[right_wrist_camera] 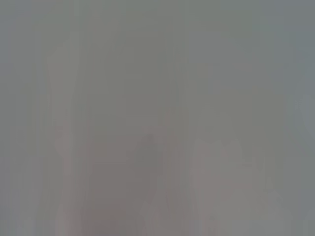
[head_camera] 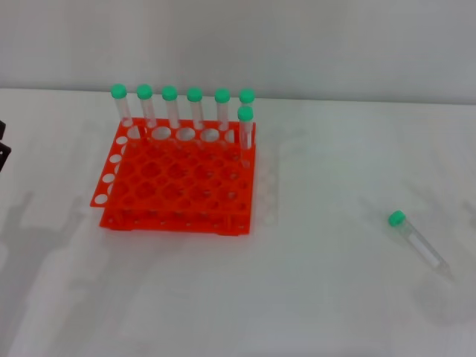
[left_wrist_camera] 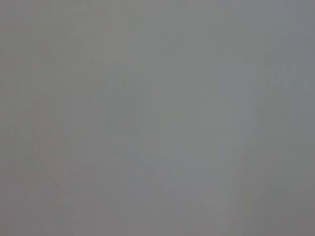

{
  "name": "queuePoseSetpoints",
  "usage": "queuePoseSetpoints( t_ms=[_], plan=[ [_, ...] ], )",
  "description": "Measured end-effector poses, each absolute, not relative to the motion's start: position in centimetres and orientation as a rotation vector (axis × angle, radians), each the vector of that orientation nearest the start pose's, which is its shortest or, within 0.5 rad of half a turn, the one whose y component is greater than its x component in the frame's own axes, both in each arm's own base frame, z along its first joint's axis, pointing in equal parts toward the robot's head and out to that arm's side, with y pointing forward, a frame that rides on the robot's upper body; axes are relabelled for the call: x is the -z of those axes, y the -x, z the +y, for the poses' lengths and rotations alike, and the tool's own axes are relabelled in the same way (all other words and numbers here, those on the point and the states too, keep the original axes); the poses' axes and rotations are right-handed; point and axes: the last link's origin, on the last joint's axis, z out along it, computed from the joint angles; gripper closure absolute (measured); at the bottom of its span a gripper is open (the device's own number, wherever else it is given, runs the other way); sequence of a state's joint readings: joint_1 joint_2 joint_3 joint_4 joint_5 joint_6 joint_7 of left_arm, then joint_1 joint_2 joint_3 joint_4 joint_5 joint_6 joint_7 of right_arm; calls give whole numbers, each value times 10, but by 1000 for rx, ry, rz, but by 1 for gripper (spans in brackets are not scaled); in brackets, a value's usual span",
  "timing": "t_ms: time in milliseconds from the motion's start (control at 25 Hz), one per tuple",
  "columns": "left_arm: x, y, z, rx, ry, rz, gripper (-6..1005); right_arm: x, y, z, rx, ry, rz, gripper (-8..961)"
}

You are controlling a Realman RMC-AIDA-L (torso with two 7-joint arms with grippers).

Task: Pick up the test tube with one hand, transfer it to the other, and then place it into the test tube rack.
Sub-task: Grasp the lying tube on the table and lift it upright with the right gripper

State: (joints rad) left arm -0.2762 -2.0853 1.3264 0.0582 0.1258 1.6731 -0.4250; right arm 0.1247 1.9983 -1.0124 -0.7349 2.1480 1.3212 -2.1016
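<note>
A clear test tube (head_camera: pixel 416 240) with a green cap lies on its side on the white table at the right, cap pointing back left. The orange test tube rack (head_camera: pixel 178 178) stands left of centre, with several green-capped tubes (head_camera: pixel 195 108) upright along its back row and one more (head_camera: pixel 245 126) at its right side. Only a black sliver of my left gripper (head_camera: pixel 3 152) shows at the left edge of the head view. My right gripper is out of view. Both wrist views show only plain grey.
The white table (head_camera: pixel 312 297) stretches in front of a pale back wall (head_camera: pixel 297 44). Faint arm shadows fall on the table at the left and right.
</note>
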Motion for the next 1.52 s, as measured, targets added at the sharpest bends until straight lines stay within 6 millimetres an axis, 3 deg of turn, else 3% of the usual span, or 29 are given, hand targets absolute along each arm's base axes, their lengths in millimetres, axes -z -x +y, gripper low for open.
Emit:
queuePoseSetpoints(
  t_ms=[240, 520, 680, 880, 920, 960, 1200, 1520],
  plan=[
    [-41, 336, 258, 1068, 1424, -403, 108, -96, -330, 290, -917, 1940, 490, 83],
    [-40, 338, 262, 1054, 1427, -419, 109, -104, -313, 305, -787, 2057, 517, 84],
    [-40, 336, 267, 1057, 1434, -417, 111, -118, -289, 322, -615, 2127, 552, 84],
    [-40, 336, 268, 1054, 1434, -421, 112, -133, -244, 338, -445, 2168, 605, 84],
    [-40, 337, 269, 1050, 1434, -425, 112, -133, -244, 338, -445, 2168, 605, 84],
    [-39, 337, 269, 1046, 1435, -430, 112, -136, -227, 342, -344, 2163, 628, 84],
    [-39, 339, 269, 1034, 1433, -444, 114, -124, -197, 351, 13, 2126, 766, 84],
    [-37, 339, 276, 1021, 1441, -459, 116, -102, -188, 348, 263, 2156, 935, 85]
  ],
)
